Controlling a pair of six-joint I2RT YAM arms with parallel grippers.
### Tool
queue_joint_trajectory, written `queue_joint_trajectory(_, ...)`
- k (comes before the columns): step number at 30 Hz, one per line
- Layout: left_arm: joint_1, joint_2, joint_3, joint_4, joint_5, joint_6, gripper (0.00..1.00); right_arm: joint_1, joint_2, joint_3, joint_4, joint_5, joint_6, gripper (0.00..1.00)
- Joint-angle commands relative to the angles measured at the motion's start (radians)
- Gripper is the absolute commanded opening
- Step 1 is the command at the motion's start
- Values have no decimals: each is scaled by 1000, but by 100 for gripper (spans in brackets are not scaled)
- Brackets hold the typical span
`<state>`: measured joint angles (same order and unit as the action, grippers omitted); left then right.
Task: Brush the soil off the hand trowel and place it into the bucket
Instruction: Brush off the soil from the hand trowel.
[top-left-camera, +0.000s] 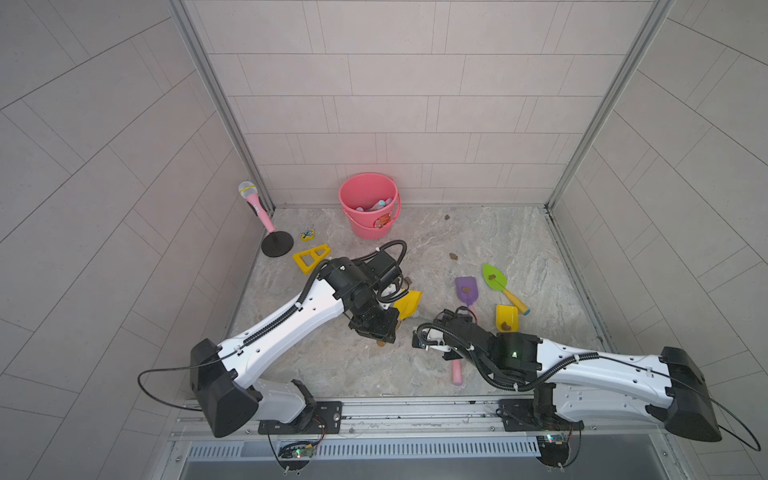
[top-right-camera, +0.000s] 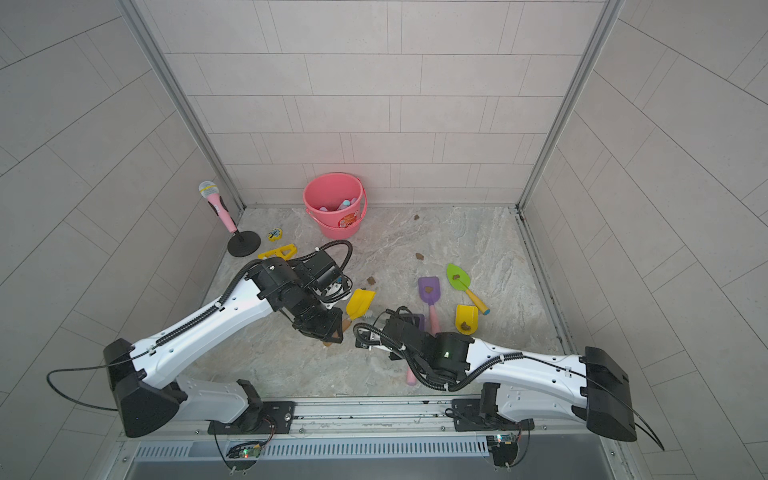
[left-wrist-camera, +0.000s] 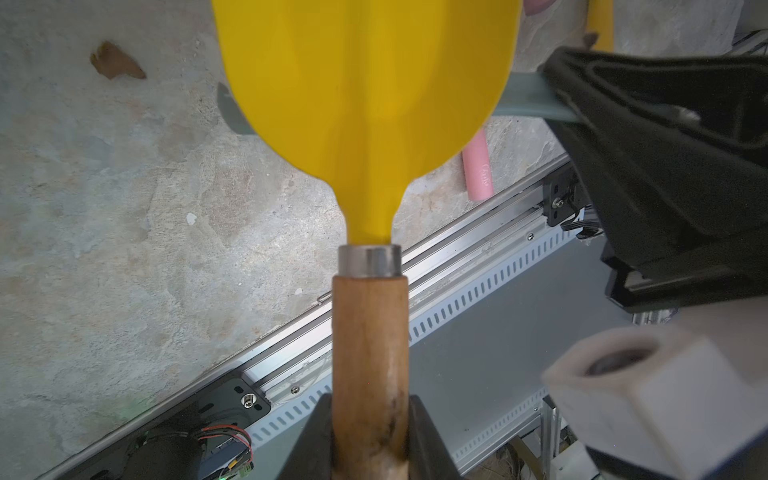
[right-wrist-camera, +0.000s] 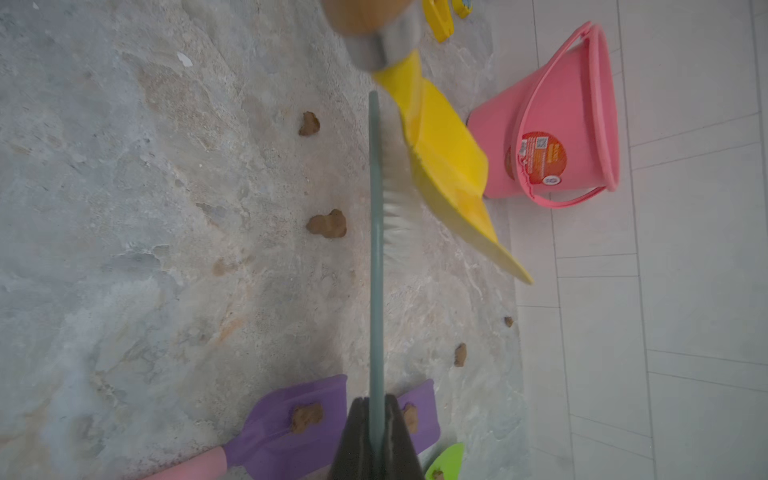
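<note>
Hand trowel (left-wrist-camera: 365, 83): glossy yellow scoop (round wooden handle)

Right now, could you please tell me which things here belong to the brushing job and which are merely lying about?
In the job:
- yellow trowel in the left gripper
- brush in the right gripper
- bucket
- soil lumps
- purple trowel, green trowel, yellow scoop (soiled, likely next)

Lying about:
- toy microphone
- yellow triangle
- small yellow toy

Bucket (top-left-camera: 365, 231): coral-pink, red-orange sticker (right-wrist-camera: 540, 160).
Hand trowel (left-wrist-camera: 365, 104): yellow blade, brown wooden handle, silver collar.
Brush (right-wrist-camera: 376, 249): grey-green back, white bristles.
Soil (right-wrist-camera: 328, 224): brown lumps.
Floor (top-left-camera: 478, 237): marbled grey-beige.
</note>
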<state>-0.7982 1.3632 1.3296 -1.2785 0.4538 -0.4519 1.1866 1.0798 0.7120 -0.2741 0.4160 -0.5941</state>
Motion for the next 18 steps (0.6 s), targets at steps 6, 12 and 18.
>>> queue_joint_trajectory(6,6,-6,-36,-13,58,31,0,7,-35,-17,161,171,-267,0)
queue_joint_trajectory(12,7,-9,-32,-10,80,33,0,-98,-32,-61,197,176,-253,0)
queue_joint_trajectory(18,12,-46,-23,-14,80,24,0,-203,-80,-142,192,165,-225,0)
